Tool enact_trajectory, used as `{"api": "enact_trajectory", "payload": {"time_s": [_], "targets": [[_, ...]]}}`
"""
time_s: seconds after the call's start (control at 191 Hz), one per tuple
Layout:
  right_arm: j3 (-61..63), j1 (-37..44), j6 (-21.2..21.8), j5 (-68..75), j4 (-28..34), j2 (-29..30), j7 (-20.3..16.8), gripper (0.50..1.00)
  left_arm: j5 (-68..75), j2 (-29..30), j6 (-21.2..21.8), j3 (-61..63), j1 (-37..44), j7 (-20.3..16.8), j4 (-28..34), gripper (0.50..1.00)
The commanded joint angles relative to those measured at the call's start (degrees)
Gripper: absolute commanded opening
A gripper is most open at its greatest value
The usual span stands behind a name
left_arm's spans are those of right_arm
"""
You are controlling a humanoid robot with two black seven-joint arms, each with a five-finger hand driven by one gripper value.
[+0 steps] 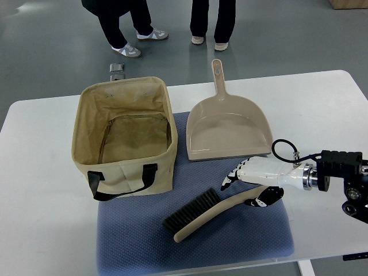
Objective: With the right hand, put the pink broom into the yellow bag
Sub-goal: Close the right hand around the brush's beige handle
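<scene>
Pinkish-beige hand broom with dark bristles (pixel 215 211) lies on the blue quilted mat (pixel 144 250) near its front edge, long axis running diagonally, handle end toward the right. The white-and-black right hand (pixel 253 184) has its fingers open around the handle end, not yet gripping it. The open tan fabric bag (pixel 123 172) stands at the mat's left edge.

dustpan (pixel 229 129), blue mat (pixel 201 241), white table (pixel 322 103)

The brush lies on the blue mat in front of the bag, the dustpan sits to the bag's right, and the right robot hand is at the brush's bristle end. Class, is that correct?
Not quite. The top view shows the right robot hand at the handle end of the brush, not the bristle end. The rest holds: the brush lies on the blue mat in front of the bag, and the dustpan sits to the bag's right.
</scene>
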Motion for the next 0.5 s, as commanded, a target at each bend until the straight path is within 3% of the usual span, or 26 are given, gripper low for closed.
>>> {"api": "enact_trajectory", "payload": {"time_s": [0.0, 0.287, 0.444, 0.496], "targets": [[-0.11, -0.01, 0.00, -0.32, 0.01, -0.04, 0.00, 0.721, 0.00, 0.00, 0.01, -0.01, 0.02, 0.00, 0.00, 1.000], [-0.81, -0.10, 0.00, -1.73, -0.43, -0.04, 0.00, 0.709, 0.00, 0.00, 0.01, 0.07, 0.02, 0.00, 0.00, 1.000], [-0.90, -0.18, 0.09, -2.35, -0.52, 0.04, 0.00, 0.629, 0.00, 0.00, 0.01, -0.01, 0.02, 0.00, 0.00, 1.000], [-0.90, -0.10, 0.00, -2.43, -0.61, 0.04, 0.00, 0.558, 0.00, 0.00, 0.01, 0.07, 0.02, 0.00, 0.00, 1.000]]}}
